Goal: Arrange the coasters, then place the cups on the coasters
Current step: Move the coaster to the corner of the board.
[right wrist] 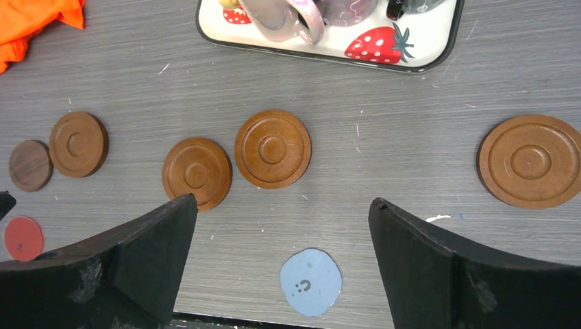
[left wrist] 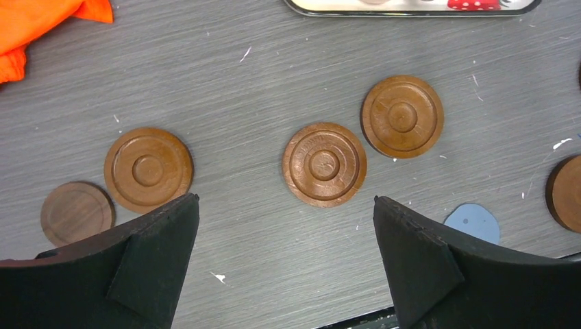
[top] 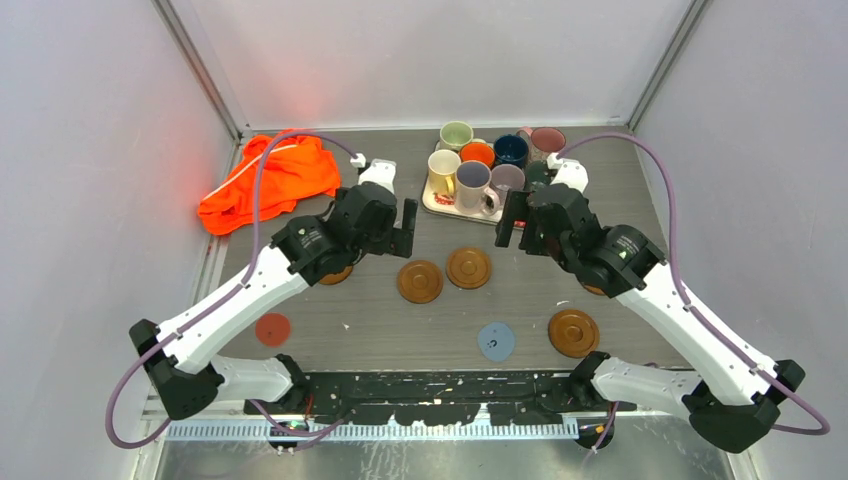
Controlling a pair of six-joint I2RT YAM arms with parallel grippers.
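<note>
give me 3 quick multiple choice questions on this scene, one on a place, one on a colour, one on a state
1. Where are the mugs? A on the floor B on the tray C on a shelf
2. What colour is the cloth? A orange B green C black
3. How are the left pincer and right pincer? A shut on mugs B one shut C both open, empty
B, mugs crowd the tray; A, bright orange heap; C, both spread wide, nothing between.
</note>
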